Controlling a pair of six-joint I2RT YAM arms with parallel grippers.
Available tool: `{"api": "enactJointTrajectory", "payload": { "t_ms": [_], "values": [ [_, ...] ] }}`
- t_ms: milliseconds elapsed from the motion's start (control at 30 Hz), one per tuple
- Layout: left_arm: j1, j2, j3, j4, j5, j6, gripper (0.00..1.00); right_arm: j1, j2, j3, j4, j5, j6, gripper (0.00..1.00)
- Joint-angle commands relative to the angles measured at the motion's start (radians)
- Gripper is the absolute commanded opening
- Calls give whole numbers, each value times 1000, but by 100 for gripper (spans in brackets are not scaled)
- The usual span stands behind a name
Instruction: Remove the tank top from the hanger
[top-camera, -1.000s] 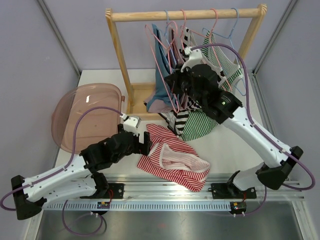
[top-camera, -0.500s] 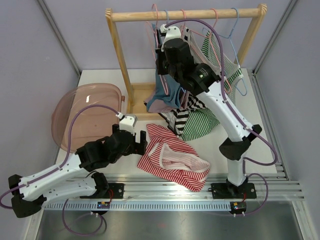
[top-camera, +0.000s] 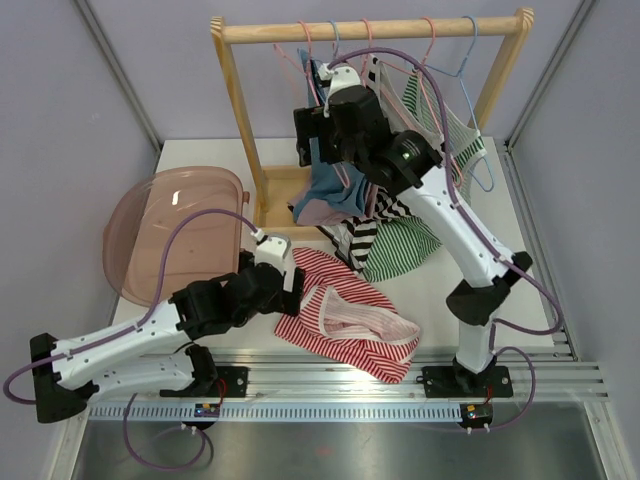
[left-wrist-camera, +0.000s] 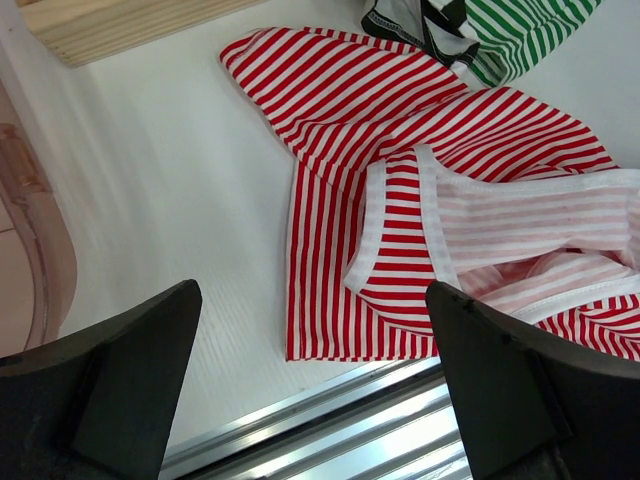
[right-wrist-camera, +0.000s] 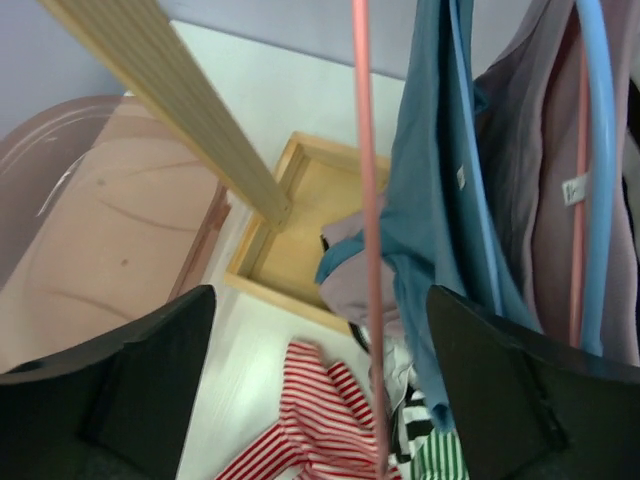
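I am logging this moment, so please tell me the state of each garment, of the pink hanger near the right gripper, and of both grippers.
red striped tank top, off any hanger, crumpled on the table
blue tank top, hanging on the wooden rack
green striped top, hanging, lower part on the table
pink hanger, hanging, not gripped
left gripper, open, above the table
right gripper, open, raised at the hangers

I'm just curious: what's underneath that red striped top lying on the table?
The red striped top lies crumpled on the white table, which shows beside it. Anything beneath the cloth is covered.
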Motion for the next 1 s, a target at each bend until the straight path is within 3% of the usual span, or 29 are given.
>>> {"api": "enactJointTrajectory", "payload": {
  "t_ms": [0, 267, 500, 833, 967],
  "values": [
    [-19, 39, 32, 102, 27, 21, 99, 15, -185, -100, 53, -101, 15, 100],
    [-31, 250, -16, 379, 181, 87, 99, 13, -556, -482, 177, -176, -1, 100],
    [-54, 450, -22, 519, 320, 69, 99, 13, -857, -838, 271, -189, 2, 100],
    [-154, 750, 38, 528, 243, 1, 99, 13, -1127, -1087, 225, -175, 38, 100],
    [-197, 855, 65, 498, 222, -39, 76, 13, -1155, -1089, 183, -178, 40, 99]
  ]
}}
